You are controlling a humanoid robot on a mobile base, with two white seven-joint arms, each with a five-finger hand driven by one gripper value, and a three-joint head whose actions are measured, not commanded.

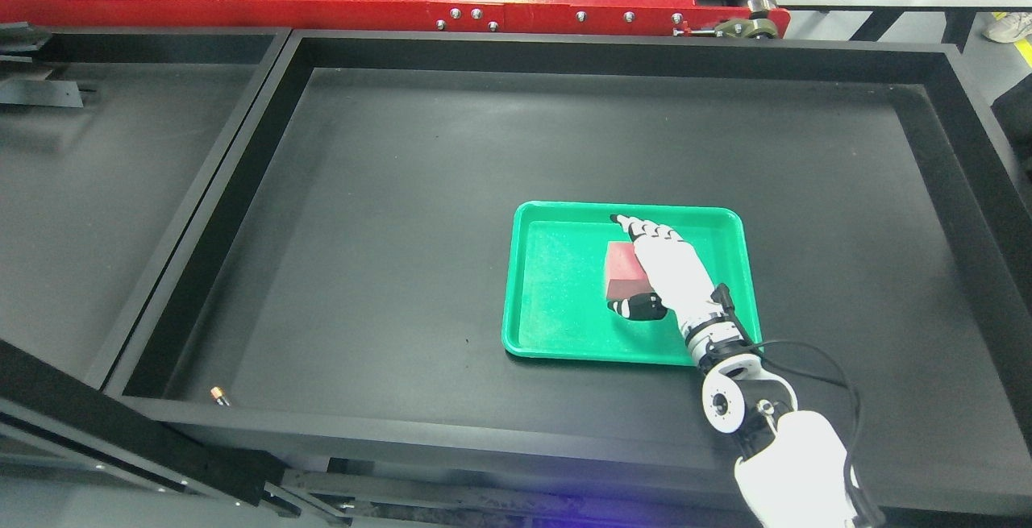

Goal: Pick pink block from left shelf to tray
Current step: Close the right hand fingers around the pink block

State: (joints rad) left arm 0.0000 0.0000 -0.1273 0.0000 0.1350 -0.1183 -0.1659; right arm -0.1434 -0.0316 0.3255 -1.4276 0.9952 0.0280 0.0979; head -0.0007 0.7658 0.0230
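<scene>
The pink block (622, 268) lies inside the green tray (556, 286), near the tray's middle. My right hand (617, 264) reaches in from the lower right and hovers over the block's right side. Its fingers (637, 228) stretch out straight past the block's far edge. The thumb (638, 307) curls by the block's near edge. The fingers are not closed around the block, which looks to rest on the tray floor. My left arm is out of view.
The tray stands in a large black bin with raised walls (621, 52). A second black bin (97, 189) adjoins it on the left. A red beam (363, 6) runs along the back. A small brass piece (218, 393) lies in the bin's near left corner.
</scene>
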